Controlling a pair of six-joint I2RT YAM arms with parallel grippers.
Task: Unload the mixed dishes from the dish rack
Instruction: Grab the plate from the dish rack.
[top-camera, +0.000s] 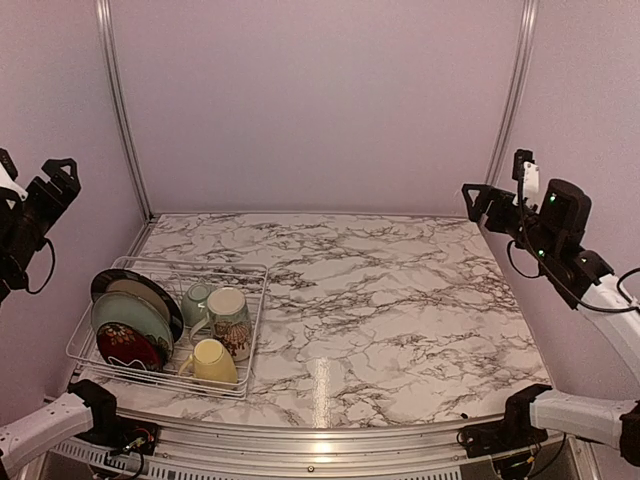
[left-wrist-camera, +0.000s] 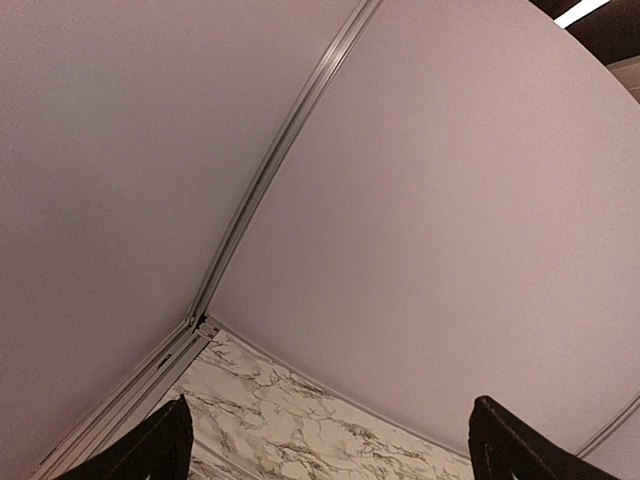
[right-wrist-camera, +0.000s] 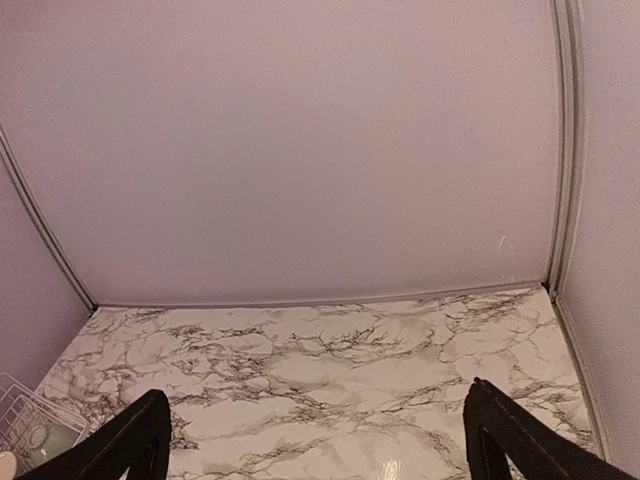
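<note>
Claws hang wide open and empty at either side in the top view, the left claw (top-camera: 52, 185) high above the dish rack (top-camera: 190, 262), which lies long side across the near-left of the worktop (top-camera: 400, 300), still loaded; the right claw (top-camera: 492, 192) is well apart from it. The left wrist view shows mostly wall, with a strip of worktop low between spread fingers (left-wrist-camera: 150, 450). The right wrist view catches the rack's corner low at the left edge.

Surface (top-camera: 400, 300): marble-pattern finish, smooth, glossy, light glare near front edge. Dish rack (top-camera: 257, 330): thin wire, white-coated. Cream floral mug (top-camera: 232, 322), pale yellow mug (top-camera: 213, 360), dark red patterned plate (top-camera: 128, 347): glazed ceramic look, shiny. Walls (top-camera: 320, 100): matt, smooth panels. Corner rails (top-camera: 118, 110): brushed metal.
</note>
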